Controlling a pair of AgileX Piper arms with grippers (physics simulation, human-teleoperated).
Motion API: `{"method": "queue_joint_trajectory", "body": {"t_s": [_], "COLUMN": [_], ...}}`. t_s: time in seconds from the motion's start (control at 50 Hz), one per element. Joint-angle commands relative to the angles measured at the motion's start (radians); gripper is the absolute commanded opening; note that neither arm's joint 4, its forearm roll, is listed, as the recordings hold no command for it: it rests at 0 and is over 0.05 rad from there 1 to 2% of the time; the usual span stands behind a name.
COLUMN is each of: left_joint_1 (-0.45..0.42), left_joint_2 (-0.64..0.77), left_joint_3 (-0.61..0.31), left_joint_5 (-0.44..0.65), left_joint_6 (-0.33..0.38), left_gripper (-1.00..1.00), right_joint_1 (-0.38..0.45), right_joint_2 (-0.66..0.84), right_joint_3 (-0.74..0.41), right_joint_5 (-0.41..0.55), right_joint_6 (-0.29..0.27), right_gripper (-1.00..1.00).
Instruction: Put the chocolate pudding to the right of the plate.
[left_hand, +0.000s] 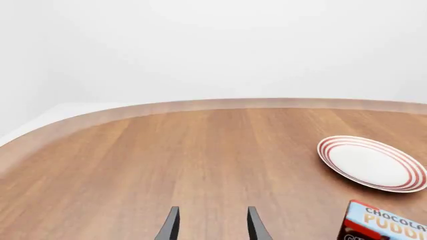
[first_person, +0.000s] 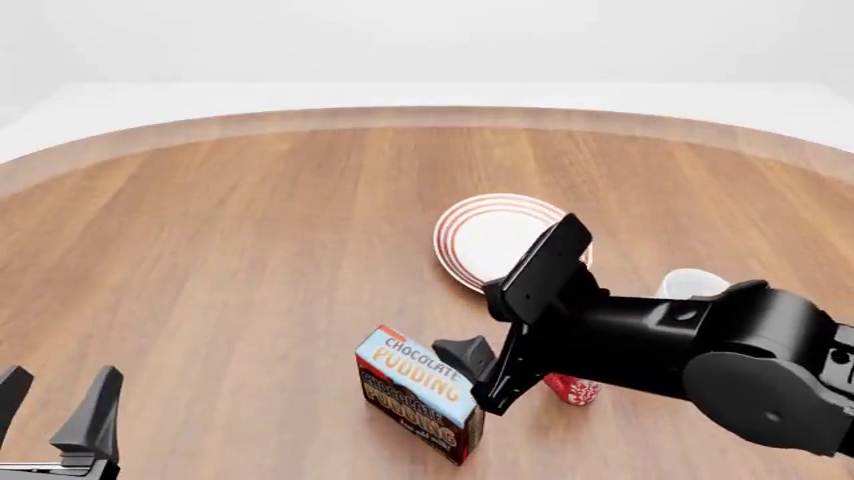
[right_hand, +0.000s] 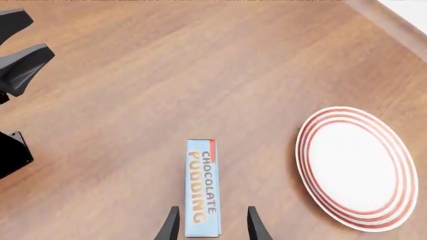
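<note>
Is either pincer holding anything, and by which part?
Nothing held. The right pincer is open astride the pudding, near one end; the left pincer is open.

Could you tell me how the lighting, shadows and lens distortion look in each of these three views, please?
Front view: even, soft light, only a faint shadow under the chocolate pudding. Left wrist view: the table edge bows upward, so wide-angle distortion; the plate is sharp. Right wrist view: no glare, crisp lettering.

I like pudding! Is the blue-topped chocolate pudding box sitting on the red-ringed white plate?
No, the blue-topped pudding box stands on the wooden table, apart from the red-ringed plate.
</note>
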Motion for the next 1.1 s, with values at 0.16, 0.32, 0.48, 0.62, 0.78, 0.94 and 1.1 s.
{"method": "queue_joint_trajectory", "body": {"t_s": [0.16, 0.32, 0.48, 0.62, 0.78, 0.94, 1.1], "left_joint_1": [0.000, 0.000, 0.000, 0.000, 0.000, 0.000, 0.000], "left_joint_2": [0.000, 0.000, 0.000, 0.000, 0.000, 0.000, 0.000], "left_joint_3": [0.000, 0.000, 0.000, 0.000, 0.000, 0.000, 0.000], "left_joint_5": [0.000, 0.000, 0.000, 0.000, 0.000, 0.000, 0.000], "left_joint_6": [0.000, 0.000, 0.000, 0.000, 0.000, 0.000, 0.000], "left_gripper": [1.00, 1.00, 1.00, 1.00, 1.00, 1.00, 1.00], "right_joint_1": [-0.002, -0.007, 0.010, 0.030, 0.044, 0.038, 0.036], "right_joint_2": [0.058, 0.057, 0.069, 0.092, 0.116, 0.220, 0.243], "right_joint_3": [-0.015, 0.005, 0.000, 0.000, 0.001, -0.015, 0.002], "right_joint_5": [-0.046, -0.070, -0.072, -0.089, -0.108, -0.173, -0.197], "right_joint_6": [0.001, 0.002, 0.012, 0.024, 0.037, 0.060, 0.059], "right_gripper": [1.00, 1.00, 1.00, 1.00, 1.00, 1.00, 1.00]}}
